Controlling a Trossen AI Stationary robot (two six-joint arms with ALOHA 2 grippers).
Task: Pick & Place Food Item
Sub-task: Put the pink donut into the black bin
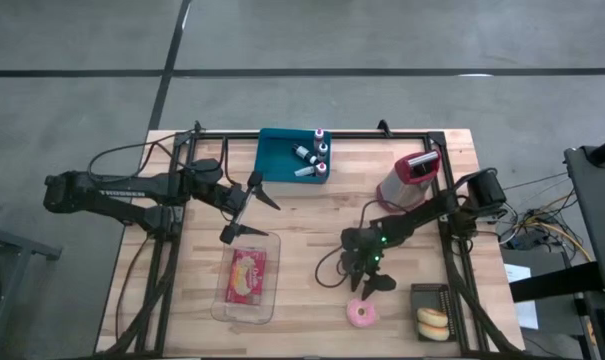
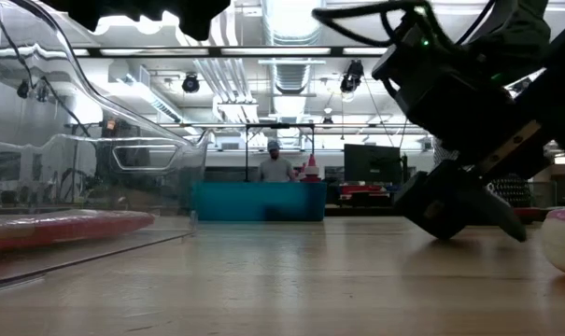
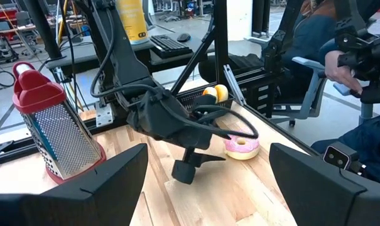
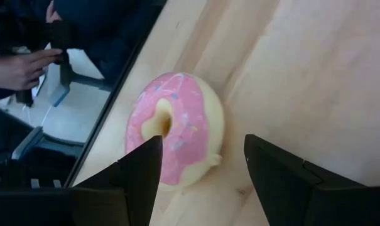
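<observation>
The right gripper [image 1: 368,284] hangs just above the table with its fingers partly open — the pink-iced doughnut [image 4: 177,129] lies on the wood just beyond its tips, untouched, near the table's front edge. The left gripper [image 1: 246,208] waits open behind the clear container [image 1: 247,277].

— What lies around the bench [image 1: 312,215]?
— Grey concrete floor [image 1: 72,40] crossed by dark lines.
— And farther back?
— A workshop hall: ceiling ducts [image 2: 296,70], strip lights [image 2: 291,14], a person [image 2: 275,166] standing far off, and an office chair [image 3: 306,75] with someone seated close by.
</observation>
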